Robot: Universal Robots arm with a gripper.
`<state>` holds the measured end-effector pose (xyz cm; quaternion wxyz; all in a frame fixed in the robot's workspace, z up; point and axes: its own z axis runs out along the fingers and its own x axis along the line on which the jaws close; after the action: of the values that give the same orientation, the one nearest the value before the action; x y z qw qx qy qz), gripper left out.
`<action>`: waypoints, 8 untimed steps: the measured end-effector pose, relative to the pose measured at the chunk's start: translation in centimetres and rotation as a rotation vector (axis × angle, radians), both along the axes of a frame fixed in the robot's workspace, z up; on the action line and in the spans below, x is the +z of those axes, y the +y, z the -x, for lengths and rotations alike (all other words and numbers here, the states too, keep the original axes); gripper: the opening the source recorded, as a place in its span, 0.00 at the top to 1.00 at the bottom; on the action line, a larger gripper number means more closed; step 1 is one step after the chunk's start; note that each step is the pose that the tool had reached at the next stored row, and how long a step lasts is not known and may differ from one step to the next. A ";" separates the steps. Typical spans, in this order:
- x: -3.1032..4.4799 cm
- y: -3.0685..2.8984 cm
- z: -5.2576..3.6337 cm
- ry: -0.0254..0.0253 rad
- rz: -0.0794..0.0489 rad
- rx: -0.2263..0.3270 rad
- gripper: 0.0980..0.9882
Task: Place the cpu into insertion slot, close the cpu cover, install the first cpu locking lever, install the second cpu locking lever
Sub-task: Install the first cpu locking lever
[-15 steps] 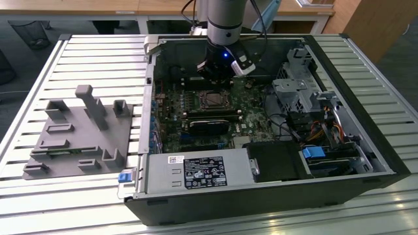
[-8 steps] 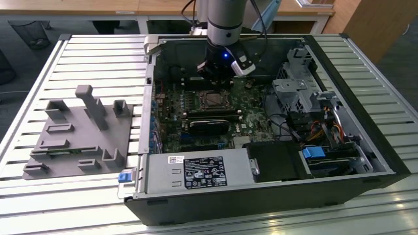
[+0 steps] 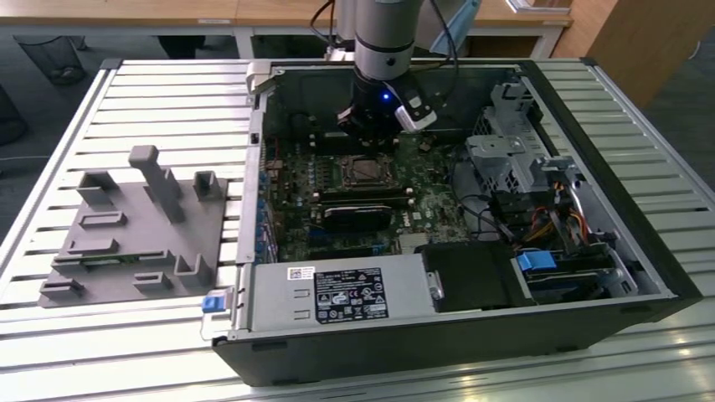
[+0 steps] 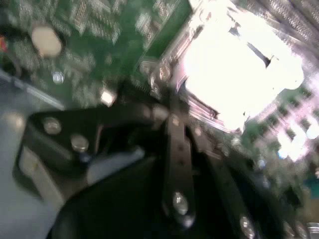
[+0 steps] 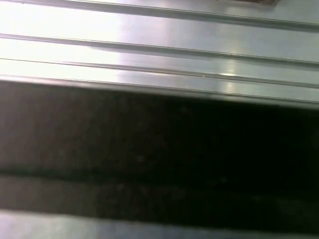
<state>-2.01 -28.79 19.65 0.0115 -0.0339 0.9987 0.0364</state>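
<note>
Green circuit board (image 3: 430, 213) (grey fixture (image 3: 134, 230)).

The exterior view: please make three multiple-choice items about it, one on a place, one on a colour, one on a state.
1. Where is the gripper?
A. Inside the open computer case, over the circuit board next to the insertion slot
B. Over the grey fixture
C. Over the power supply

2. What colour is the circuit board?
A. Red
B. Green
C. White

3. How does the computer case stand?
A. Closed with its side panel on
B. Upright on its feet
C. Lying on its side, open on top

Answers:
1 A: the gripper hangs just behind the insertion slot, within the computer case walls.
2 B: the circuit board is green.
3 C: the inside shows from above, and the grey fixture lies outside on the slatted table.
</note>
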 end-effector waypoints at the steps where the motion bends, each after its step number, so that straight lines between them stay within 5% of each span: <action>1: 0.07 -0.01 0.01 0.0007 0.001 0.000 0.97; 8: 0.44 -0.03 -0.03 0.0013 0.002 0.000 0.97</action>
<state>-1.98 -28.82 20.09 0.0108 -0.0339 0.9987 0.0352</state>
